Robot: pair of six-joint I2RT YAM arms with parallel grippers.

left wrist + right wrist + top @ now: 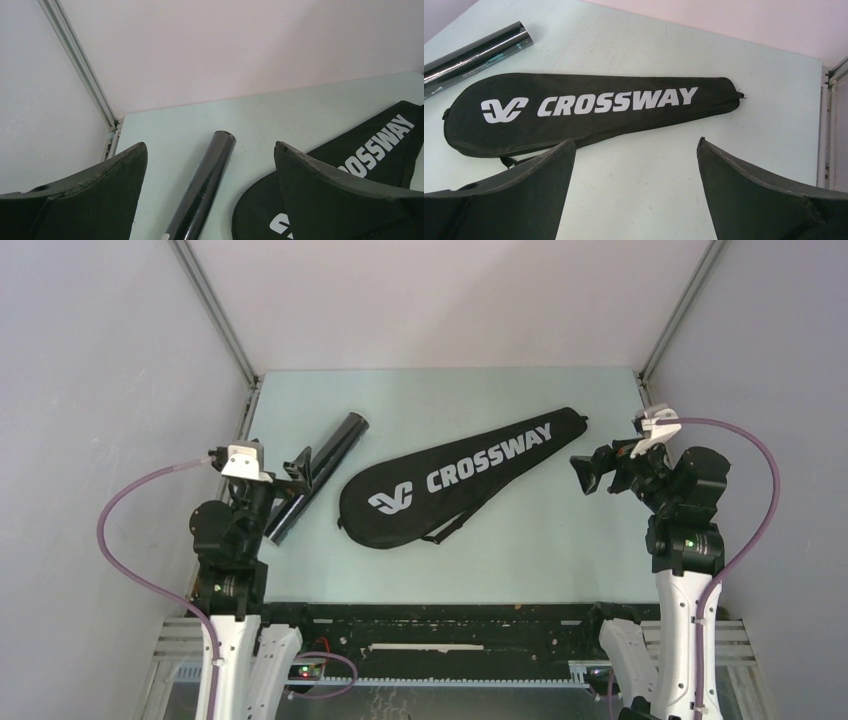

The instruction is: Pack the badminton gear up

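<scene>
On the left, the long black tube point(342, 438) could be knocked into a roll across the table point(560, 560) if it were approached off-centre, since it is round, glossy and lies slantwise on its side. A pinch near one end would likely let it tip or slide out. In the middle, the black bag point(460, 475) marked "CROSSWAY" lies flat and limp, just beside the tube. It could be dragged or bunched up rather than lifted if only a fold of fabric were caught. No rackets or shuttlecocks are seen in any view, so whether they are already packed cannot be told.

The left tool point(210, 146) is spread fully wide above the near part of the tube, which is framed between its fingers; nothing is gripped and no contact is seen. The right tool point(636, 142) is likewise spread wide, empty, and held off the table beside the narrow end of the bag.
</scene>
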